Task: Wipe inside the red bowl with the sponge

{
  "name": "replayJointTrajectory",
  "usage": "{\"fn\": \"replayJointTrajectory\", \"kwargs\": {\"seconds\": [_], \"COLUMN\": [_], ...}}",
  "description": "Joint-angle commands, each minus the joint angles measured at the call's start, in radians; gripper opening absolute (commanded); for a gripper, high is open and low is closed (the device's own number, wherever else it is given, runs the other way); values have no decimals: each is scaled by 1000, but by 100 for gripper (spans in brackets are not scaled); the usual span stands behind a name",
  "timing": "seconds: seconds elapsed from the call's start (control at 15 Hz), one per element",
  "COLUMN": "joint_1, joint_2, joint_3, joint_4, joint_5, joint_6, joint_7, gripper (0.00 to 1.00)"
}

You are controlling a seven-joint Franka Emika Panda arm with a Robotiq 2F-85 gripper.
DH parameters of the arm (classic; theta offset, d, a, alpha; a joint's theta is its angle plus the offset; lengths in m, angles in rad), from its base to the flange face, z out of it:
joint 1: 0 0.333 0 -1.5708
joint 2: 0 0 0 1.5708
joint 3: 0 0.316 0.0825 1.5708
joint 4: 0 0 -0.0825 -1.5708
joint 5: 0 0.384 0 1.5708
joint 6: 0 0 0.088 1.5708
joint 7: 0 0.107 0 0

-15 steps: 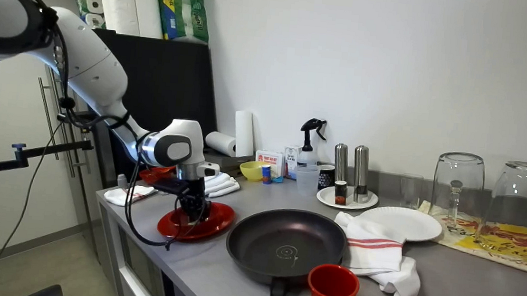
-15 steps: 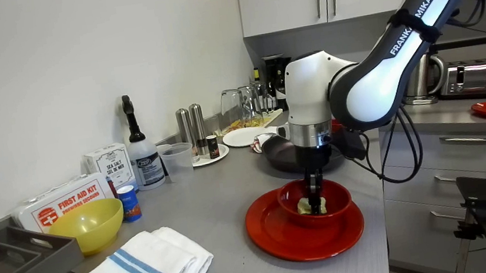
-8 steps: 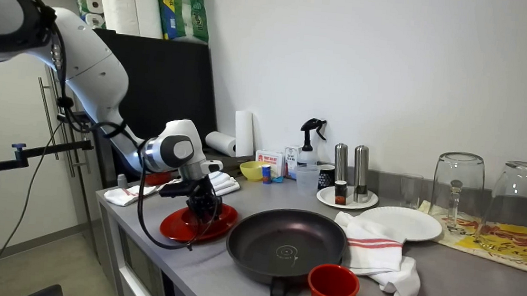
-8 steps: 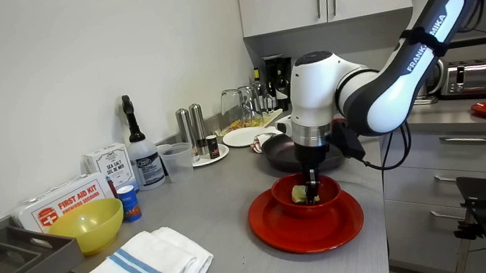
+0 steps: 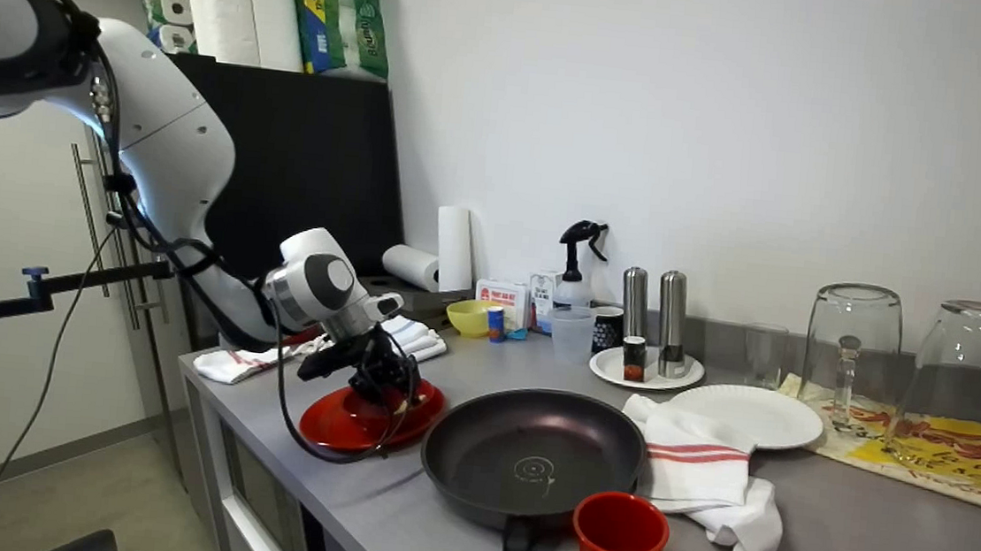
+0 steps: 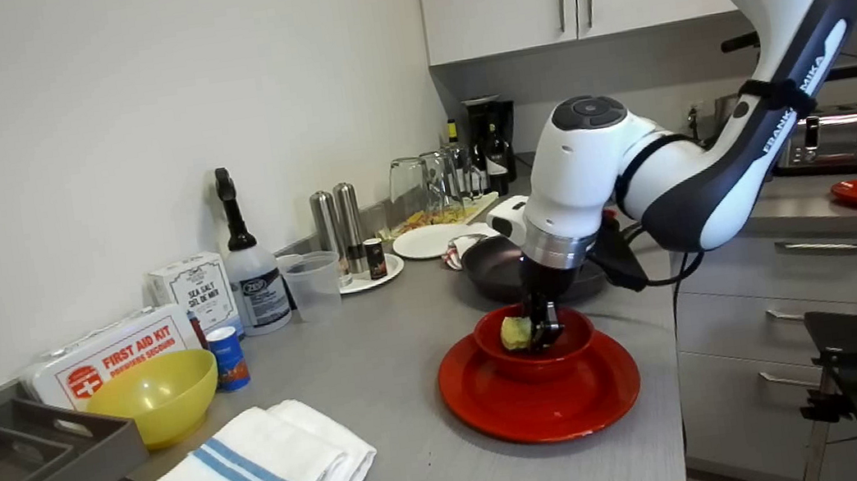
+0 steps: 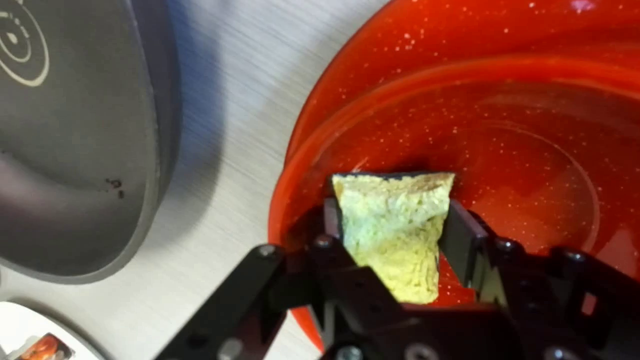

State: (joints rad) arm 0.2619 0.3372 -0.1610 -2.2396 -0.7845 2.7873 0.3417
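Observation:
My gripper [image 7: 392, 217] is shut on a yellow-green sponge [image 7: 400, 250]. The sponge is squeezed between the two pads in the wrist view and also shows in an exterior view [image 6: 515, 334]. The gripper is down inside the red bowl [image 6: 538, 368], tilted, with the sponge near the bowl's inner wall. The bowl stands on a red plate [image 6: 543, 422]; its rim and speckled inside also show in the wrist view [image 7: 530, 145]. In an exterior view the gripper [image 5: 391, 391] hides much of the bowl. Whether the sponge touches the bowl cannot be told.
A black frying pan [image 5: 532, 457] stands close beside the plate, with a red cup [image 5: 619, 549] near its handle. Folded white towels [image 6: 253, 479], a yellow bowl [image 6: 160, 400] and a clear plastic cup [image 6: 315, 288] are on the counter. The counter's edge [image 6: 675, 374] is near the plate.
The wrist has tilted from about upright to clearly slanted, swinging the sponge toward one side of the bowl. The bowl and plate have shifted slightly toward the pan. The sponge stays held.

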Motion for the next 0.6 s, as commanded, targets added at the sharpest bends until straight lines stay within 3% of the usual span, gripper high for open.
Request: {"fn": "replayJointTrajectory", "kwargs": {"seconds": [0.0, 0.53], "joint_1": [47, 37], "joint_2": [-17, -26], "joint_3": [-54, -42], "joint_4": [-31, -83], "joint_5": [-157, -201], "joint_6": [86, 273], "joint_7": [105, 143], "gripper": [25, 25]}}
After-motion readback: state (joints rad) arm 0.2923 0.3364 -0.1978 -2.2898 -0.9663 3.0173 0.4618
